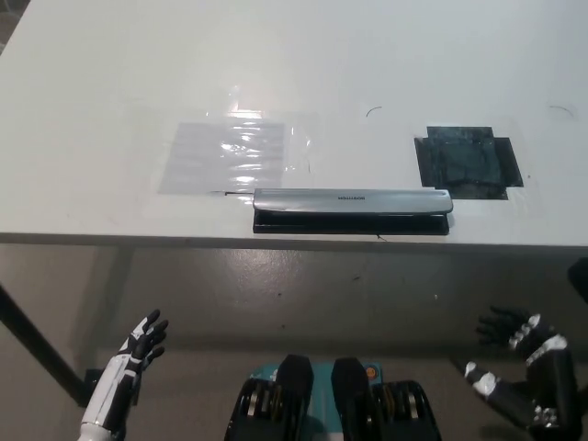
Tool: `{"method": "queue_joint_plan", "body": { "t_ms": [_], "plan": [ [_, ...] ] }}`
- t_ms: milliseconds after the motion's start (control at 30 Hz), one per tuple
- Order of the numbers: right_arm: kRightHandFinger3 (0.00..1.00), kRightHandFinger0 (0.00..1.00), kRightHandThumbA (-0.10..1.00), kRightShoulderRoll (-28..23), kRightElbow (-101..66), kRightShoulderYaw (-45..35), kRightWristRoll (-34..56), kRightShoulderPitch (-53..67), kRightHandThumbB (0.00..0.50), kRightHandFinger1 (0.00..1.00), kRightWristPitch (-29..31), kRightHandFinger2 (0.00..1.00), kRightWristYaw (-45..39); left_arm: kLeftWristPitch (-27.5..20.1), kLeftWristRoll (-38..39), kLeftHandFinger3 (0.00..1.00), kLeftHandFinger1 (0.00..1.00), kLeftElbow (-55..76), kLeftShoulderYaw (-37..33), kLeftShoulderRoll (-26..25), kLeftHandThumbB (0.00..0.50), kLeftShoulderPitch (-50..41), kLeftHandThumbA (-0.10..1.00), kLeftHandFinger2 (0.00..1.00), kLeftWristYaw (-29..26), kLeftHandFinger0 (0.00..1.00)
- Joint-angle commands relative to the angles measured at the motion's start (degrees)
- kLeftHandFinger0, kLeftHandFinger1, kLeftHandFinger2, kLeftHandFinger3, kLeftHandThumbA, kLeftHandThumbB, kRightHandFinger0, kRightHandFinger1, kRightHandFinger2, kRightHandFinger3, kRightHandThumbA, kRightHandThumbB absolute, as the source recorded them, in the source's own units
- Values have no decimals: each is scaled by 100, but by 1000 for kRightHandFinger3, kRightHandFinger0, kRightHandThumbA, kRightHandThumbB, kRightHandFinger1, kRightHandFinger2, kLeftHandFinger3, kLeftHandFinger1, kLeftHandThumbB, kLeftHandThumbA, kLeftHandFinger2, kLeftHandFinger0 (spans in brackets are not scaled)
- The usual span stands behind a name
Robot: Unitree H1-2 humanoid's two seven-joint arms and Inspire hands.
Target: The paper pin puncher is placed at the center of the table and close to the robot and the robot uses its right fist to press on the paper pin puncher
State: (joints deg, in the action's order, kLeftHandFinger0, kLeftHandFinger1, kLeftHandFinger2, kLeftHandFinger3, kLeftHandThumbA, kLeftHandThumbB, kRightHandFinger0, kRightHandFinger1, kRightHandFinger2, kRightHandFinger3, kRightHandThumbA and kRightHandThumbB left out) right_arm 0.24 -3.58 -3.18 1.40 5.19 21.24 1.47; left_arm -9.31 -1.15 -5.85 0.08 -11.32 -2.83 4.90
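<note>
We start with the worktop (110, 73), a broad white surface filling the upper half of the head view, its near edge running across the middle. On it lies the paper pin puncher (352, 209), a long silver bar on a black base, set parallel to that edge and just beside it, roughly central. Behind the puncher to our left sits a clear plastic sheet (225, 154); to our right, a dark taped square (467, 162), nearly touching the puncher's far end.

Our right hand (514, 354) hovers in front of the worktop edge at the lower right, fingers spread and holding nothing, not yet a fist. Our left hand (140, 347) rests low at the lower left, also spread and empty.

Pressing has not begun, in our judgement. The risks we see: the puncher sits so near the edge that an off-centre or angled push could tip or slide it off. Dipping on its way in, our right hand could catch the rim of the worktop. Pressing with fingers loose instead of closed could let them slip off the smooth silver bar.
</note>
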Motion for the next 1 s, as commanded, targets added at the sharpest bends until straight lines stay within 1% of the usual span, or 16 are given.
{"method": "queue_joint_plan", "body": {
  "t_ms": [0, 33, 67, 100, 233, 267, 300, 400, 567, 633, 700, 733, 767, 800, 867, 967],
  "plan": [
    [0, 0, 1000, -6, -1298, 51, 553, -302, 215, 0, -733, 0, -52, -300, -29, 1000, 1000, 193, 12, -62, 198, 94, 1000, 1000, 34, 1000],
    [0, 0, 1000, -74, -1583, 144, 883, -484, 219, 0, -1004, 0, -154, -299, -23, 1000, 1000, 187, 11, -67, 199, 101, 1000, 1000, 44, 1000],
    [0, 0, 1000, -67, -1868, 195, 881, -735, 228, 0, -1297, 0, -139, -261, -34, 1000, 1000, 188, 4, -71, 210, 108, 1000, 1000, 50, 1000],
    [0, 0, 1000, -47, -2014, 225, 901, -924, 219, 0, -1489, 0, -113, -260, -22, 1000, 1000, 173, 10, -65, 209, 120, 1000, 1000, 48, 1000],
    [0, 0, 1000, 123, -2397, 305, 578, -1682, 228, 0, -2337, 0, 55, -282, -16, 1000, 1000, 135, -4, -70, 203, 137, 1000, 1000, 75, 1000],
    [0, 0, 1000, 168, -2340, 349, 567, -2032, 197, 0, -2405, 0, 45, -319, -2, 1000, 1000, 120, -5, -68, 196, 140, 1000, 1000, 89, 1000],
    [0, 0, 1000, 244, -2288, 373, 536, -2326, 184, 0, -2535, 0, 78, -287, -7, 1000, 1000, 135, -6, -68, 197, 132, 1000, 1000, 96, 1000],
    [0, 0, 1000, 359, -1665, 415, 546, -3134, 178, 0, -2415, 0, 36, -274, 4, 1000, 1000, 148, 11, -77, 191, 119, 1000, 1000, 96, 1000],
    [0, 0, 1000, 630, -821, 351, 603, -4040, 187, 0, -2678, 0, 149, -328, 4, 1000, 1000, 145, 18, -89, 194, 102, 1000, 1000, 98, 1000],
    [0, 0, 1000, 716, -451, 289, 689, -4320, 167, 0, -2738, 0, 154, -300, 33, 1000, 1000, 157, 25, -81, 203, 114, 1000, 1000, 105, 1000],
    [0, 0, 1000, 720, 150, 286, 611, -4618, 197, 0, -2519, 10, 86, -298, 46, 1000, 1000, 168, 23, -91, 197, 130, 1000, 1000, 125, 1000],
    [0, 0, 1000, 727, 192, 277, 600, -4642, 198, 0, -2503, 10, 85, -296, 49, 1000, 1000, 170, 25, -97, 197, 138, 1000, 1000, 130, 1000],
    [2, 0, 1000, 758, 474, 261, 600, -4807, 217, 0, -2553, 33, 103, -308, 45, 1000, 1000, 162, 34, -91, 195, 141, 1000, 1000, 115, 1000],
    [0, 0, 1000, 764, 668, 253, 575, -4909, 219, 0, -2483, 52, 102, -283, 34, 1000, 1000, 173, 36, -88, 194, 142, 1000, 1000, 105, 1000],
    [1, 0, 1000, 786, 1192, 209, 584, -5155, 188, 0, -2315, 100, 106, -297, 13, 1000, 1000, 165, 20, -93, 193, 165, 1000, 1000, 117, 1000],
    [0, 0, 1000, 821, 1843, 168, 532, -5404, 174, 0, -2157, 85, 161, -319, 2, 1000, 1000, 163, 6, -99, 188, 183, 1000, 1000, 124, 1000]
  ]
}}
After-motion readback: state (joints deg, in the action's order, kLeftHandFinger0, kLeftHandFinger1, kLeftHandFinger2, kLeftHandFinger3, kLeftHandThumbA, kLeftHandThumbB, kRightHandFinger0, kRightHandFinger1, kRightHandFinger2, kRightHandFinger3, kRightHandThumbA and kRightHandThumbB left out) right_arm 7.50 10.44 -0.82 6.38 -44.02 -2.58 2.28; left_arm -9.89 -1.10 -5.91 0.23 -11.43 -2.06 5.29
